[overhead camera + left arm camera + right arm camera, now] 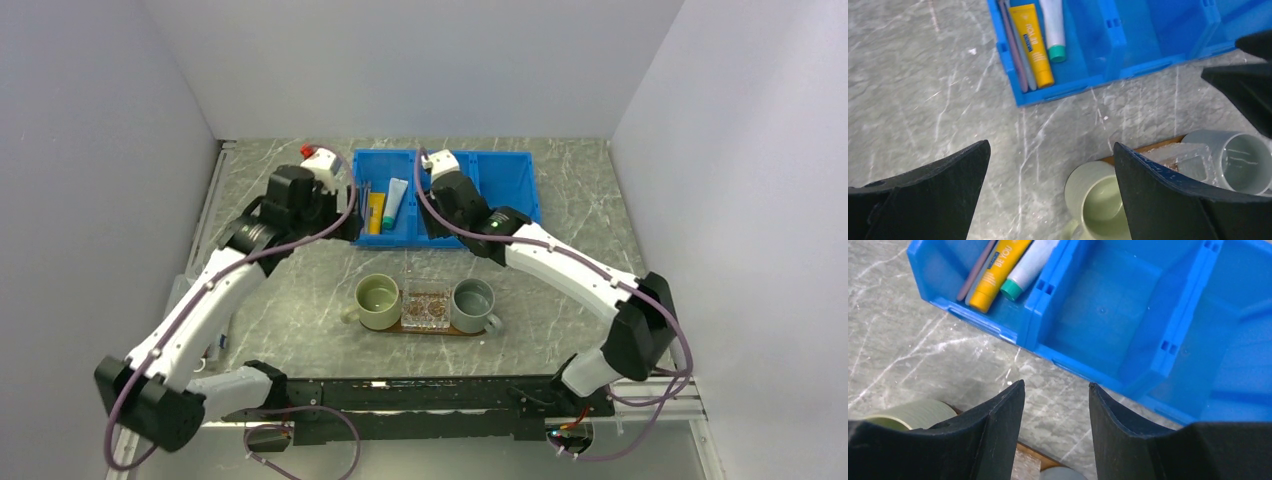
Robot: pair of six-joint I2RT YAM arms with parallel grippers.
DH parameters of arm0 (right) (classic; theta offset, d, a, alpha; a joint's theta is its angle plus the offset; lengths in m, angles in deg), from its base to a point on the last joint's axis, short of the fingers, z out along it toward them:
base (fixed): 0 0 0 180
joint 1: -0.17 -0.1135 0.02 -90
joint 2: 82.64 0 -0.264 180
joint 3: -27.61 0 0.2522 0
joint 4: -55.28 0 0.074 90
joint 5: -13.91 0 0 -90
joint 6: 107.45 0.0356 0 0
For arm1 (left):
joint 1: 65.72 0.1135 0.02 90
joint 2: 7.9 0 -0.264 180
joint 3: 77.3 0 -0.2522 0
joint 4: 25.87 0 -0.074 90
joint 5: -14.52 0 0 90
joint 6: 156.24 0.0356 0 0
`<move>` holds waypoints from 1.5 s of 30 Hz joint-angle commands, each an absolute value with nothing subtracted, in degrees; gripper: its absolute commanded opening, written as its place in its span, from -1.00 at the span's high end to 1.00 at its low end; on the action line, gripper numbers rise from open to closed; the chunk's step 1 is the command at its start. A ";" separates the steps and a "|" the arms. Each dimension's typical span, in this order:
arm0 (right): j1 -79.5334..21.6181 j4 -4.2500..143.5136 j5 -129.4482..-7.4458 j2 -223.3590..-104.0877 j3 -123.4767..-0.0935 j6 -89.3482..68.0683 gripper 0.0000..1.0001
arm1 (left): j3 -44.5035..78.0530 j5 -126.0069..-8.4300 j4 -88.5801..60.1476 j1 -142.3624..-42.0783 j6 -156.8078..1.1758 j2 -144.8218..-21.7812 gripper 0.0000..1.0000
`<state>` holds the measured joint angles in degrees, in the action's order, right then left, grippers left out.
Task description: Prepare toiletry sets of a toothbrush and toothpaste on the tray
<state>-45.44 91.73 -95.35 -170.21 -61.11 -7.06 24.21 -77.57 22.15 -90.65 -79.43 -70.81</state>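
Note:
Two thin toothbrushes, one pinkish (1014,50) and one pale grey (1024,57), lie in the left compartment of the blue bin (510,160). Beside them lie a yellow tube (1037,45) and a white tube with a teal end (1053,27). All four also show in the top view around the yellow tube (375,212). The dark wooden tray (445,331) lies nearer the arms. My left gripper (1050,150) is open and empty above the table, just in front of the bin's left corner. My right gripper (1055,390) is open and empty, in front of the middle compartment.
On the tray stand a green mug (378,300), a small clear square holder (427,307) and a grey mug (474,305). The bin's middle (1108,305) and right compartments hold nothing. Grey walls close the table on three sides.

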 commanded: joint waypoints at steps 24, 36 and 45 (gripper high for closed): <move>-45.22 96.55 -92.11 -143.72 -42.01 -1.65 -0.04 | -14.57 -60.67 24.95 -85.85 -87.67 -117.56 -0.39; -45.16 98.18 -93.03 -139.87 -40.27 -1.65 -0.04 | -21.71 -64.51 27.56 -85.83 -90.58 -129.96 -0.20; -45.12 98.18 -93.14 -140.31 -39.70 -2.07 -0.04 | -22.60 -64.74 27.39 -86.77 -91.90 -134.77 -0.15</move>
<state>-45.13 98.90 -92.95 -140.84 -39.80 -2.36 -19.54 -63.93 27.68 -85.80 -90.90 -133.41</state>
